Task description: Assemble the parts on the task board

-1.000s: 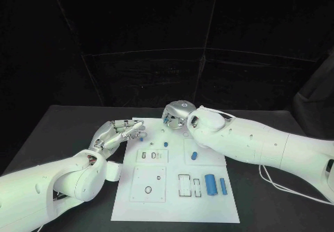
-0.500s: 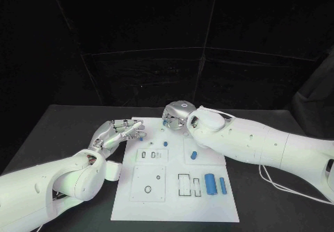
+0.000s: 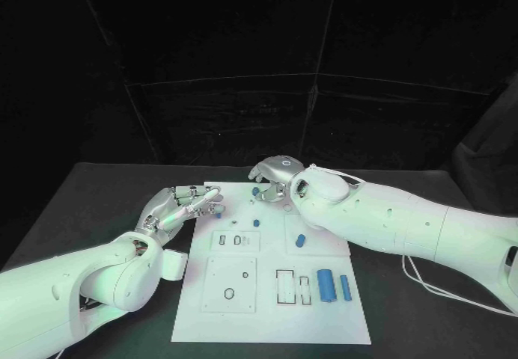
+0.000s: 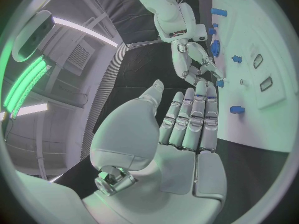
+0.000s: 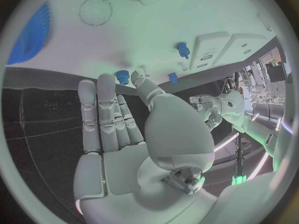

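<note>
Two hands hover at the far end of the white board (image 3: 270,299), empty. The wrist views show what the head view hides: the left hand (image 4: 187,119) and the right hand (image 5: 118,119) each have straight fingers pressed side by side. Blue parts lie on the board: a fat cylinder (image 3: 326,286) beside a thinner one (image 3: 346,288) at its near right, small pegs (image 3: 257,221) near the hands.

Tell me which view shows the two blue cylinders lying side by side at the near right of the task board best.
Head view: both blue cylinders lie unobstructed on the task board, the wider one left of the thinner. The left wrist view shows blue pieces at its rim, too small to match. The right wrist view shows other blue parts near the right hand.
</note>
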